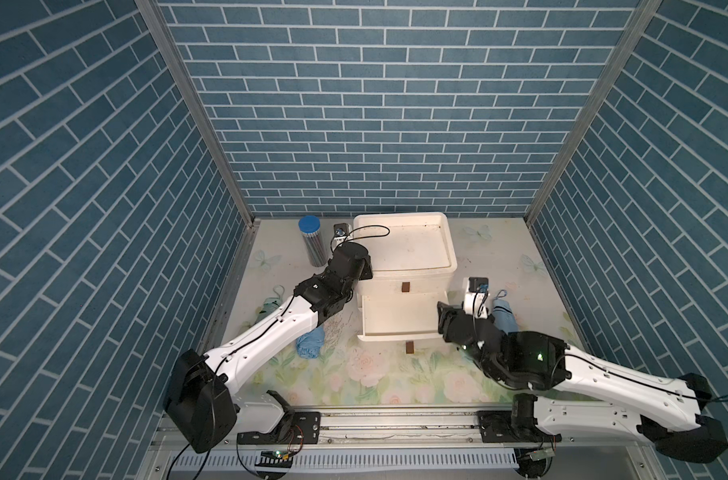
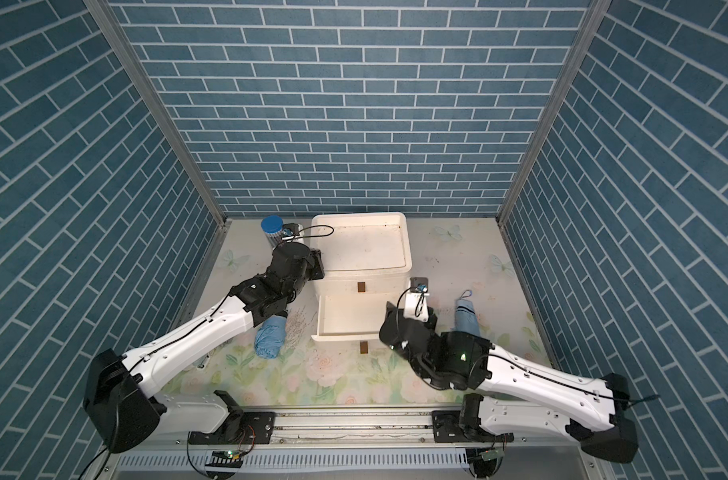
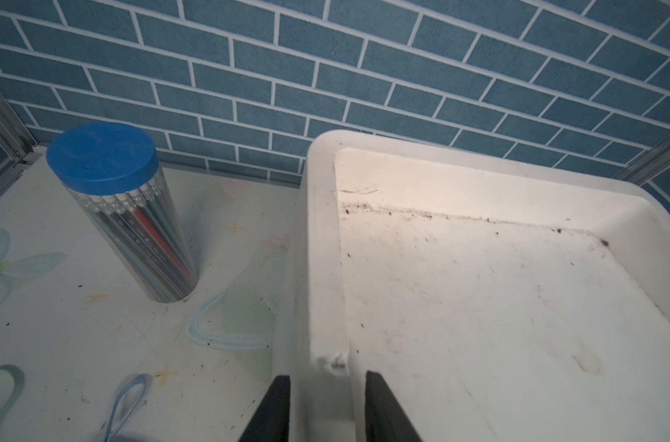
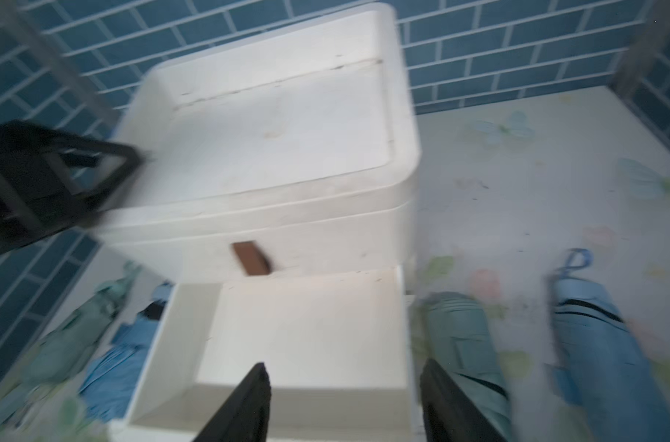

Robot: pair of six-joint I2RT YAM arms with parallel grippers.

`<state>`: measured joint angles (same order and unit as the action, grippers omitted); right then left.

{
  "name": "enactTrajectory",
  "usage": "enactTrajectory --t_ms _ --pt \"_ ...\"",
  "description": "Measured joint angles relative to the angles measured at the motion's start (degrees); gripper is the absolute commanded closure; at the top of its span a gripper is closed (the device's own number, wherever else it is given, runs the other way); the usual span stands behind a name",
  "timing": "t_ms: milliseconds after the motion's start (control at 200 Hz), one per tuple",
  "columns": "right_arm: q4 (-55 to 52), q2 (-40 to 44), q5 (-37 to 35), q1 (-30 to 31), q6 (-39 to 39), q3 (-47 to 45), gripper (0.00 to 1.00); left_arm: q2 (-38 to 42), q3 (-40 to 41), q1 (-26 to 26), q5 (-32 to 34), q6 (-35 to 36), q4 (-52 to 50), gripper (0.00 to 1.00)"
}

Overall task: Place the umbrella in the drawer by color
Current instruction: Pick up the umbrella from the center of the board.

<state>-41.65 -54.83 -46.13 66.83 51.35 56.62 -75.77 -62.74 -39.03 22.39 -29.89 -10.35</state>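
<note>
The left tool [image 3: 327, 375] has its jaws apart, astride the raised top rim of the cabinet [image 1: 387, 282] on the left-arm side. The right tool [image 4: 344, 363] gapes wide and empty over the lower drawer [image 1: 395, 318], which stands pulled out from the cabinet and bare inside. Four folded umbrellas lie on the flowered surface [image 1: 374, 374] beside the cabinet. On the left-arm side are a mint umbrella [image 1: 266, 309] and a crumpled blue umbrella [image 1: 311, 343]. On the right-arm side a green umbrella [image 4: 463, 344] lies just beside the drawer. A pale blue umbrella [image 4: 601, 336] with a dark strap and wrist loop lies farther out.
</note>
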Motion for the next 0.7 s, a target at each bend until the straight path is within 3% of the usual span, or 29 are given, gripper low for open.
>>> enactTrajectory --t_ms 155,270,480,700 --pt "-1.3 -1.5 11.6 -22.1 -8.6 -2.6 0.32 4.9 0.0 0.0 -3.3 1.3 -1.5 0.54" --pt "1.6 -3.8 21.7 -32.1 -14.0 -8.1 0.28 11.1 0.0 0.0 -4.7 1.9 -1.6 0.49" --pt "11.2 -8.7 34.1 -37.6 -17.2 -15.8 0.27 23.7 3.9 0.0 -6.3 2.3 -1.0 0.46" --pt "19.7 -15.2 39.4 -39.0 -17.3 -23.6 0.26 31.2 12.3 0.0 -11.9 1.9 0.1 0.45"
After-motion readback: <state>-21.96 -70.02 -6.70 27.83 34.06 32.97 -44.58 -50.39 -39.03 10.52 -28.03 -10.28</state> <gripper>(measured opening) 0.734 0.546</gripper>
